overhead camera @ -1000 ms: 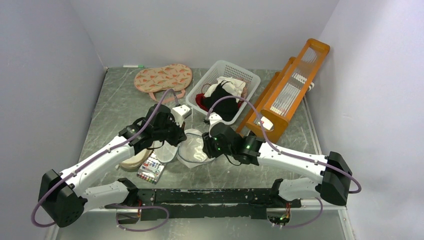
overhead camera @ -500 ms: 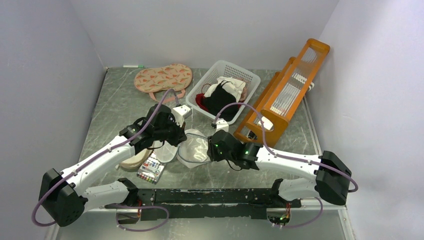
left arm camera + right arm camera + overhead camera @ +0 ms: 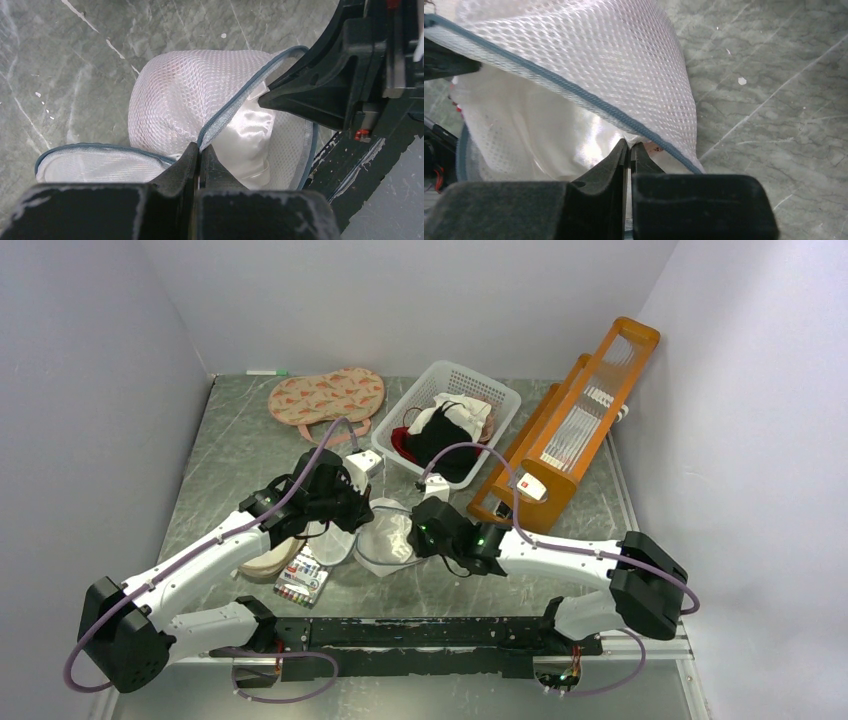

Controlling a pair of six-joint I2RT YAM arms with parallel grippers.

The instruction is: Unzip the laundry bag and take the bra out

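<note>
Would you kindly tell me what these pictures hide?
Pale satin bra in the round white mesh laundry bag: wrist views show one patch; mesh hides the rest.
Zipper slider: in no view.
Right pincer, right wrist view: its fingers hide whether it pinches rim or bra.

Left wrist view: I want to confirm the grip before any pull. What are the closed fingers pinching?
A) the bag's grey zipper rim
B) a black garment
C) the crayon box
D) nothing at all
A: the left gripper is shut right on the grey zipper rim of the white mesh laundry bag, which gapes open beside it.
</note>
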